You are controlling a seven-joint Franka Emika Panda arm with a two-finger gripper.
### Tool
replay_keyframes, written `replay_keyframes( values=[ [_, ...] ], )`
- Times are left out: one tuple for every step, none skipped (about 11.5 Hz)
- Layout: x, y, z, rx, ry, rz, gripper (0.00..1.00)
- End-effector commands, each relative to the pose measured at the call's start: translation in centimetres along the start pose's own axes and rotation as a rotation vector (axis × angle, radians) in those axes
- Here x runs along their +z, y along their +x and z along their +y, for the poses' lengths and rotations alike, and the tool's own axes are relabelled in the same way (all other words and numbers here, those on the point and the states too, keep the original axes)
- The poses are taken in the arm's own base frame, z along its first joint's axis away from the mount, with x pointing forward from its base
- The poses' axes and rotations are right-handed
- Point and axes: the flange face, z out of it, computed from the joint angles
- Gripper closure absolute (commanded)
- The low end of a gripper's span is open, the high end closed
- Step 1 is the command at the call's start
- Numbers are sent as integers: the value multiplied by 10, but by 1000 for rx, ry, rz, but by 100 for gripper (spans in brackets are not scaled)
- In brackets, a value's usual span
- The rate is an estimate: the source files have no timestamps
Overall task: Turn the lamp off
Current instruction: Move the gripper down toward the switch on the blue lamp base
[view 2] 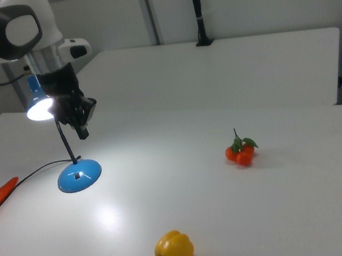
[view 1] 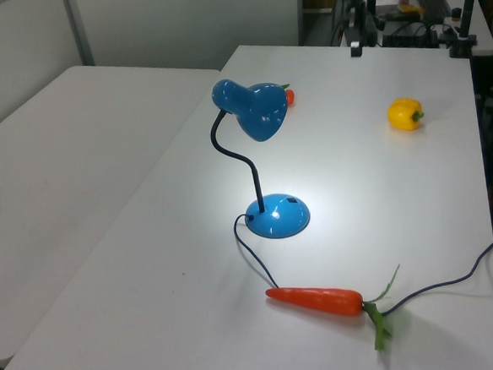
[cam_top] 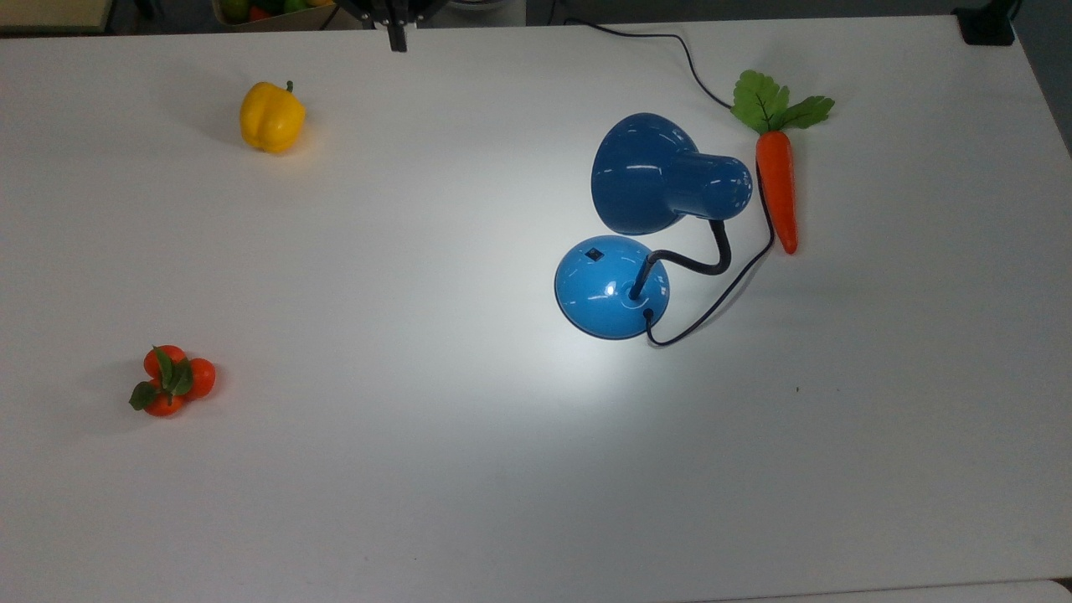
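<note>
- Worktop (cam_top: 469, 502): white, lit by a bright pool around the lamp's base.
- Tomato cluster (cam_top: 170, 381): three small red fruits with green leaves, at the top view's lower left, well apart from everything else.
- Yellow bell pepper (cam_top: 270, 116): at the top view's upper left, resting on its own.
- Gripper (cam_top: 397, 38): dark, at the top view's upper edge, between pepper and lamp as that view runs, above the worktop's far rim. In the right view it hangs from the white arm (view 2: 11, 26), pointing down, overlapping the lamp's neck in that picture. The fingers are closed.
- Lamp (cam_top: 662, 176): glossy blue, right of centre in the top view. It is on; the shade's mouth glows in the right view. The shade leans over a round domed base with a small black switch (cam_top: 594, 254) on top. A black bendy neck joins them.
- Cord (cam_top: 720, 293): black, loops from the base and runs toward the top view's upper edge.
- Carrot (cam_top: 776, 188): orange with green leaves, just beside the shade on the top view's right, the cord alongside it.
</note>
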Motion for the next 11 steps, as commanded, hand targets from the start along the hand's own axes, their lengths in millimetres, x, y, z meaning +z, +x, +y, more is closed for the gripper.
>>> replay_keyframes(
  values=[
    [50,5,-37,-76,9,53,100],
    [64,9,-45,-90,8,57,100],
    [82,14,-60,-119,6,66,100],
    [101,16,-69,-135,4,84,100],
    [113,17,-79,-165,4,123,100],
    [126,18,-90,-203,4,144,100],
    [135,20,-96,-233,3,158,100],
    [140,21,-103,-252,3,181,100],
    [153,23,-116,-275,4,199,100],
    [167,25,-125,-292,1,227,100],
    [175,26,-130,-301,3,264,100]
  ],
)
